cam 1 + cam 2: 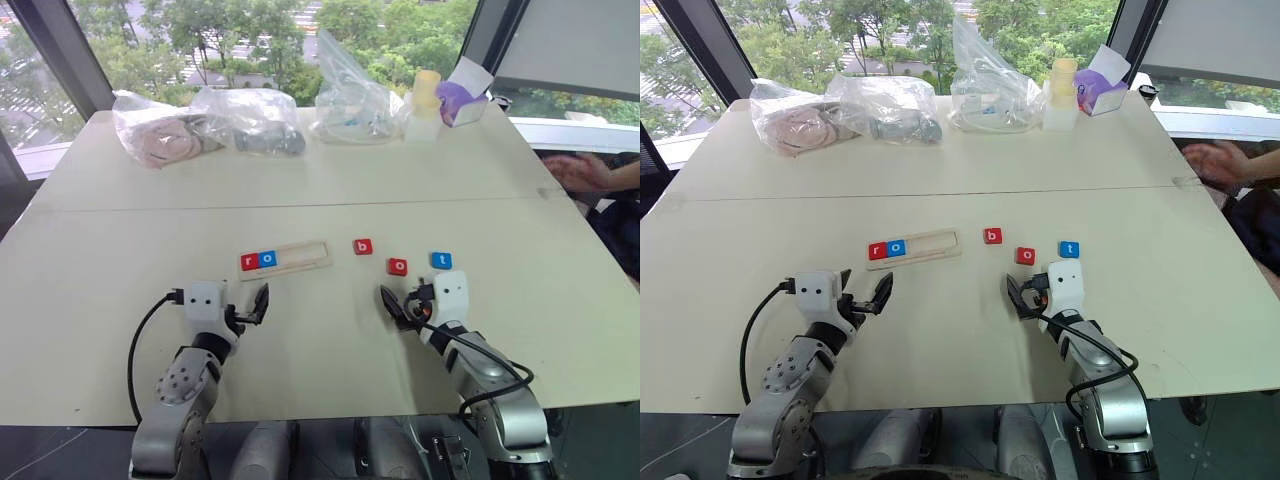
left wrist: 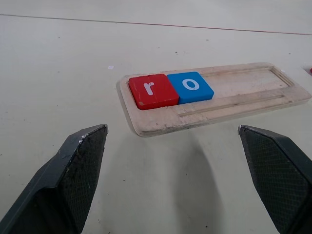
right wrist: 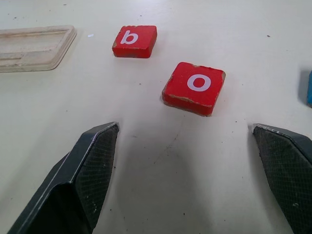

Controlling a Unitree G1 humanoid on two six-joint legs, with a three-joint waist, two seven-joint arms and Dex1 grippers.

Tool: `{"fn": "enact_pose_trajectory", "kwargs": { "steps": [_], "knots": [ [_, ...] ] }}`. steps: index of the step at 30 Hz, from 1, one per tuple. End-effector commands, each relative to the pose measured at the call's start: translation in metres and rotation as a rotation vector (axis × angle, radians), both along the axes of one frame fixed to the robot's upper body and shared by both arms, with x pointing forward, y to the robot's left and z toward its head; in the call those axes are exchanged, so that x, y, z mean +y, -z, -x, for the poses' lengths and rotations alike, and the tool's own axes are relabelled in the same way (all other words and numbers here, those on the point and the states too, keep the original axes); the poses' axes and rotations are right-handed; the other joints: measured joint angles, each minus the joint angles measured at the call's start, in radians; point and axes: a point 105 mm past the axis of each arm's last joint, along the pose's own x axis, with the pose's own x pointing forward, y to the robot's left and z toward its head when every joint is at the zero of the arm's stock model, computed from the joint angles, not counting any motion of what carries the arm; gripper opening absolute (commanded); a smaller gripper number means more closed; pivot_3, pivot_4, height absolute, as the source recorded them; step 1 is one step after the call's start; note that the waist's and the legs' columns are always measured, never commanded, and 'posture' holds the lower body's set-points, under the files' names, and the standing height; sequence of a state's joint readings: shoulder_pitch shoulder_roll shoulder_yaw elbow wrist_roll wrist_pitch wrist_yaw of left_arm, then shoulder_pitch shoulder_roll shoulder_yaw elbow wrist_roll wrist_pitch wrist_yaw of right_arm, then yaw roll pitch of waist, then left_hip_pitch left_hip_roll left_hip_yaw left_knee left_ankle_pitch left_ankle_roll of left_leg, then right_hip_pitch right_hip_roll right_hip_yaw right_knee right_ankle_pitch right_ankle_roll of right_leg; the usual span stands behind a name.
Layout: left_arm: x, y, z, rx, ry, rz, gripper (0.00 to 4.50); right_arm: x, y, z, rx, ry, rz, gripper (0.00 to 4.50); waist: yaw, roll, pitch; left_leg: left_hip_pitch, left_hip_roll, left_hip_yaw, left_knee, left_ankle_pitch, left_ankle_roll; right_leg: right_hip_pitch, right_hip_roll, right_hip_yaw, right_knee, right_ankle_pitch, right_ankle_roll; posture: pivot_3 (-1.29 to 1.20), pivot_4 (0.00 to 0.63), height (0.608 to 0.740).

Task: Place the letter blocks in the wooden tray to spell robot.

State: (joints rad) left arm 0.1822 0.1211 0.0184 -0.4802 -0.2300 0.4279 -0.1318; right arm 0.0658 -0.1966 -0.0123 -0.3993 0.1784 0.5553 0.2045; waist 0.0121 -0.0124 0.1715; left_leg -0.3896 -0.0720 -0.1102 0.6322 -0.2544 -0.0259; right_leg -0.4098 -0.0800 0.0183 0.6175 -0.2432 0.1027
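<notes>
One large pale table (image 1: 300, 330) fills the scene. Along its far edge lie three clear plastic bags (image 1: 255, 120) with items inside, plus one stack of cups (image 1: 425, 100) and one purple and white box (image 1: 462, 98). At the table's right edge, a person's hand (image 1: 578, 172) is visible.

Two robot grippers hover low over the near side of the table. The left gripper (image 1: 250, 305) has its jaws spread wide apart, holding nothing. The right gripper (image 1: 405, 305) also has its jaws wide apart and empty.

One wooden tray (image 1: 300, 254) lies flat just beyond the left gripper. Five letter blocks are counted. Two sit in the tray's left end, touching: red r (image 1: 249, 262) and blue o (image 1: 267, 259). Three lie loose on the table right of the tray: red b (image 1: 363, 246), red o (image 1: 398, 266) and blue t (image 1: 441, 260).
</notes>
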Motion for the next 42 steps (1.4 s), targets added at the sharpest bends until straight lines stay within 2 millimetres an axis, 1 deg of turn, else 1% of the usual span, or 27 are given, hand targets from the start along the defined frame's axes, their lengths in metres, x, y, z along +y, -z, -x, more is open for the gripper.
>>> {"fn": "enact_pose_trajectory", "kwargs": {
  "steps": [1,5,13,17,19,23,26,29,31,33,34,37,40,42],
  "knots": [
    [-0.001,-0.011,0.002,-0.045,0.014,-0.011,4.50,-0.002,-0.002,0.001,-0.010,0.004,0.004,4.44,0.000,0.000,0.000,0.000,0.000,0.000,0.000,0.000,0.000,0.000,0.000,0.000,0.000,0.000,0.000,0.00,0.150,0.740],
    [-0.002,-0.013,0.002,-0.059,0.016,0.004,4.50,-0.002,-0.002,0.003,-0.008,0.004,0.006,4.44,0.000,0.000,0.000,0.000,0.000,0.000,0.000,0.000,0.000,0.000,0.000,0.000,0.000,0.000,0.000,0.00,0.150,0.740],
    [-0.005,-0.011,0.003,-0.053,0.039,0.003,4.50,-0.005,-0.008,0.001,-0.028,-0.010,0.051,4.44,0.000,0.000,0.000,0.000,0.000,0.000,0.000,0.000,0.000,0.000,0.000,0.000,0.000,0.000,0.000,0.00,0.150,0.740],
    [-0.003,-0.010,0.004,-0.048,0.029,0.005,4.50,-0.009,-0.008,0.000,-0.011,-0.033,0.082,4.44,0.000,0.000,0.000,0.000,0.000,0.000,0.000,0.000,0.000,0.000,0.000,0.000,0.000,0.000,0.000,0.00,0.150,0.740],
    [-0.002,-0.010,0.003,-0.050,0.029,0.003,4.50,-0.008,-0.012,0.001,-0.009,-0.078,0.097,4.44,0.000,0.000,0.000,0.000,0.000,0.000,0.000,0.000,0.000,0.000,0.000,0.000,0.000,0.000,0.000,0.00,0.150,0.740],
    [0.000,-0.011,0.002,-0.053,0.032,-0.012,4.50,0.003,-0.016,0.004,0.017,-0.230,0.129,4.44,0.000,0.000,0.000,0.000,0.000,0.000,0.000,0.000,0.000,0.000,0.000,0.000,0.000,0.000,0.000,0.00,0.150,0.740],
    [0.003,-0.015,0.000,-0.060,0.055,-0.026,4.50,0.005,-0.030,0.001,0.009,-0.311,0.144,4.44,-0.002,0.001,0.001,0.000,0.000,0.000,0.000,0.000,0.000,0.000,0.000,0.000,0.000,0.000,0.000,0.00,0.150,0.740],
    [0.005,-0.021,-0.002,-0.066,0.114,-0.032,4.50,0.006,-0.049,-0.003,-0.012,-0.381,0.138,4.44,-0.001,0.001,0.001,0.000,0.000,0.000,0.000,0.000,0.000,0.000,0.000,0.000,0.000,0.000,0.000,0.00,0.150,0.740],
    [0.005,-0.028,-0.003,-0.067,0.209,-0.047,4.50,0.010,-0.066,-0.004,-0.027,-0.460,0.135,4.44,-0.001,0.001,0.002,0.000,0.000,0.000,0.000,0.000,0.000,0.000,0.000,-0.001,0.000,0.000,0.000,0.00,0.150,0.740],
    [0.008,-0.040,-0.003,-0.069,0.367,-0.101,4.50,0.018,-0.087,0.000,-0.053,-0.601,0.158,4.44,-0.001,0.001,0.003,-0.001,0.000,0.000,0.000,0.000,0.000,0.000,0.000,-0.001,0.000,0.000,0.000,0.00,0.150,0.740],
    [0.011,-0.044,-0.004,-0.060,0.421,-0.122,4.50,0.020,-0.093,0.002,-0.059,-0.650,0.172,4.44,-0.001,0.002,0.004,-0.001,0.000,0.000,0.001,0.000,0.000,0.000,0.000,-0.001,0.000,0.000,0.000,0.00,0.150,0.740],
    [0.024,-0.052,-0.014,-0.042,0.546,-0.198,4.50,0.024,-0.108,0.002,-0.074,-0.754,0.226,4.44,0.000,0.003,0.004,-0.001,0.000,0.000,0.000,0.000,0.000,-0.001,0.000,-0.002,-0.001,0.000,0.000,0.00,0.150,0.740],
    [0.037,-0.056,-0.027,-0.029,0.683,-0.294,4.50,0.030,-0.122,-0.004,-0.118,-0.805,0.260,4.44,-0.001,0.003,0.005,-0.002,0.000,0.000,0.000,0.000,0.000,-0.001,0.000,-0.003,-0.001,0.000,0.000,0.00,0.150,0.740],
    [0.043,-0.056,-0.033,-0.014,0.746,-0.324,4.50,0.033,-0.127,-0.006,-0.135,-0.822,0.265,4.44,-0.001,0.003,0.005,-0.002,0.000,0.000,0.000,0.000,0.000,-0.001,0.000,-0.003,-0.002,0.000,0.000,0.00,0.150,0.740]
  ]
}}
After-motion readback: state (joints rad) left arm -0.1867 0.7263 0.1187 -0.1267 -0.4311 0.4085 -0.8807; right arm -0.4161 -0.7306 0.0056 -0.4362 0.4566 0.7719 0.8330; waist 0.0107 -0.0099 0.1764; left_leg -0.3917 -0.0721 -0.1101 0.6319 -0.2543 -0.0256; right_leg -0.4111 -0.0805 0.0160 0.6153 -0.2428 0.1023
